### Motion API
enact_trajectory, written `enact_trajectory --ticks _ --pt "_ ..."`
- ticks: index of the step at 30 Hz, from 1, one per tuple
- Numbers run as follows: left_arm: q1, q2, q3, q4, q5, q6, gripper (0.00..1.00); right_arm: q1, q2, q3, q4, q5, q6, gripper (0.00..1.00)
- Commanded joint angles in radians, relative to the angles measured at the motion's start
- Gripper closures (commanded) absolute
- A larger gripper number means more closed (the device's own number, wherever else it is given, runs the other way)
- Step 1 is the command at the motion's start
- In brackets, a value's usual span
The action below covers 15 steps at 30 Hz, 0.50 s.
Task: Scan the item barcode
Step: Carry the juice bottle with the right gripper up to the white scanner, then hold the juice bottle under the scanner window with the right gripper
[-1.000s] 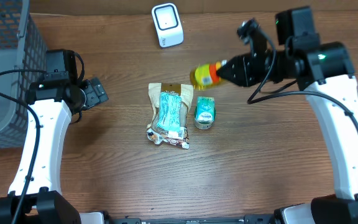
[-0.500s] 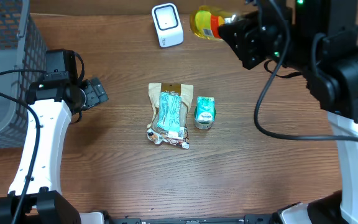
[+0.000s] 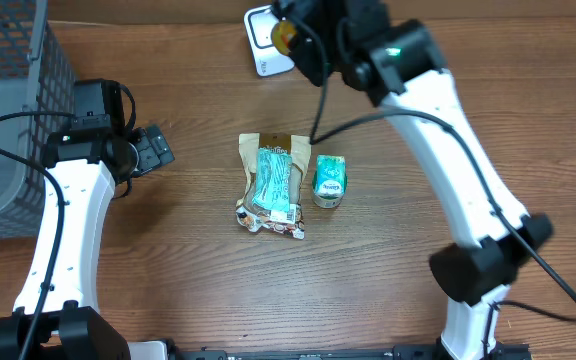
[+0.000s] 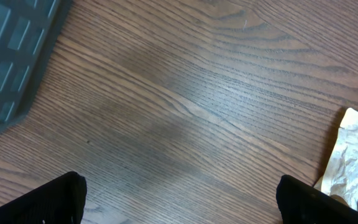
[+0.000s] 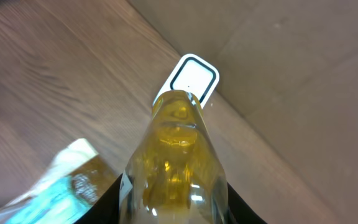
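A clear bottle of yellow liquid [image 5: 176, 155] fills the right wrist view, and my right gripper [image 5: 174, 208] is shut on its sides. The bottle's end hangs just in front of the white barcode scanner [image 5: 191, 78]. From overhead only a small orange-yellow bit of the bottle [image 3: 284, 35] shows beside the scanner [image 3: 258, 35], at the table's far edge; the right gripper [image 3: 306, 42] and arm cover the rest. My left gripper [image 3: 158, 148] rests at the left, open and empty, its fingers wide over bare wood [image 4: 182, 202].
A brown and teal snack bag [image 3: 271, 183] and a small teal packet [image 3: 329, 181] lie mid-table. A grey mesh basket [image 3: 8, 110] stands at the far left. The bag's corner [image 4: 353, 155] and the basket's edge [image 4: 11, 50] show in the left wrist view.
My right arm has carried the bottle from right of centre toward the back and to the left, up to the scanner. The left arm has not moved.
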Motion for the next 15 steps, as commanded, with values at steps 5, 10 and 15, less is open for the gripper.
enact_trajectory --ticks 5,10,15 --pt "-0.003 -0.011 0.009 0.001 -0.008 0.013 0.0 0.013 0.115 0.0 0.165 0.084 -0.193 0.96" --pt "-0.003 -0.011 0.009 0.001 -0.009 0.013 0.0 0.013 0.183 0.0 0.269 0.112 -0.263 0.96" --pt "-0.003 -0.011 0.009 0.002 -0.008 0.012 0.0 0.013 0.22 0.0 0.373 0.116 -0.28 0.96"
